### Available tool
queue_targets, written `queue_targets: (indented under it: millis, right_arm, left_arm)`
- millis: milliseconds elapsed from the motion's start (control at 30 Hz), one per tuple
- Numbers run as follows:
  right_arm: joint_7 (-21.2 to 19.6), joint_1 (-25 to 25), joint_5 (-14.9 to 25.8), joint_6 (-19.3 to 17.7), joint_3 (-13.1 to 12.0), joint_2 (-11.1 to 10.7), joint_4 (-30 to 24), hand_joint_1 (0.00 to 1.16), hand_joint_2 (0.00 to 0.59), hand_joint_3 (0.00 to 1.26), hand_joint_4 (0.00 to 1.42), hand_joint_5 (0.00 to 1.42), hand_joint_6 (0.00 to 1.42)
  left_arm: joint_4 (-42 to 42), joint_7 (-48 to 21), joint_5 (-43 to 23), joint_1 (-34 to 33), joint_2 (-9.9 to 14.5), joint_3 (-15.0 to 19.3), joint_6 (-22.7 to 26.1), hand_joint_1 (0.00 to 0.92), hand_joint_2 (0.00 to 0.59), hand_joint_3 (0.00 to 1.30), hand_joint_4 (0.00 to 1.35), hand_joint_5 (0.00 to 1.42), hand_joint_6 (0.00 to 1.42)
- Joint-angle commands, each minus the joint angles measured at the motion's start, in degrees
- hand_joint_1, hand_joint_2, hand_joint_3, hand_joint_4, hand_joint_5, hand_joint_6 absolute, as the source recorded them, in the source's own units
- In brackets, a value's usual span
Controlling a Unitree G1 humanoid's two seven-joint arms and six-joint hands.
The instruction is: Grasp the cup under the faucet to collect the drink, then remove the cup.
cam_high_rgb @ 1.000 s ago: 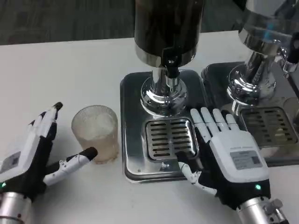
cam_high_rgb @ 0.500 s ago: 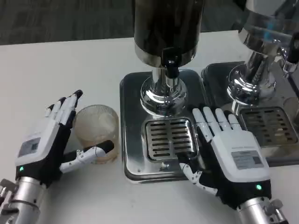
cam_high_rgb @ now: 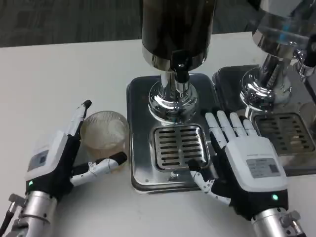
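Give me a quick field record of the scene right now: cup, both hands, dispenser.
cup: upright on the table, left of the tray, not under the faucet
left robot hand: fingers spread beside the cup, grip not closed
right robot hand: open, flat over the tray's right edge
faucet: above the drip grate, nothing beneath it
tray: steel, holds the dispenser

My left hand (cam_high_rgb: 54,163) has moved in from the left and now is open beside the cup (cam_high_rgb: 104,137), thumb in front and fingers along its left side. The cup itself has barely shifted.
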Motion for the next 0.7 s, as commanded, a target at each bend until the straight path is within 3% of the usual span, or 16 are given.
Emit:
queue_targets:
  millis: [33,133,267,700]
  right_arm:
    - [-0.5,0.6,0.2,0.5,0.1,0.2,-0.7,0.39,0.394,0.03,0.0,0.0,0.06]
    - [-0.2,0.8,0.4,0.6,0.0,0.3,-0.9,0.39,0.393,0.03,0.0,0.0,0.07]
    - [0.1,0.8,0.6,0.6,0.0,0.3,-1.0,0.39,0.392,0.03,0.0,0.0,0.07]
    - [-0.3,0.5,0.9,0.6,0.0,0.4,-0.6,0.39,0.392,0.03,0.0,0.0,0.09]
  left_arm:
    - [1.3,1.2,-0.4,-1.2,-0.3,-0.3,-1.6,0.217,0.036,0.06,0.15,0.47,0.59]
    - [1.6,2.6,0.7,-1.4,-0.2,-1.2,-1.9,0.301,0.063,0.23,0.38,0.66,0.83]
    - [1.6,4.8,1.6,-1.4,-0.1,-2.3,-1.8,0.394,0.088,0.41,0.59,0.85,1.03]
    - [0.7,12.2,2.6,-0.7,0.0,-2.4,-1.9,0.458,0.078,0.54,0.71,0.94,1.15]
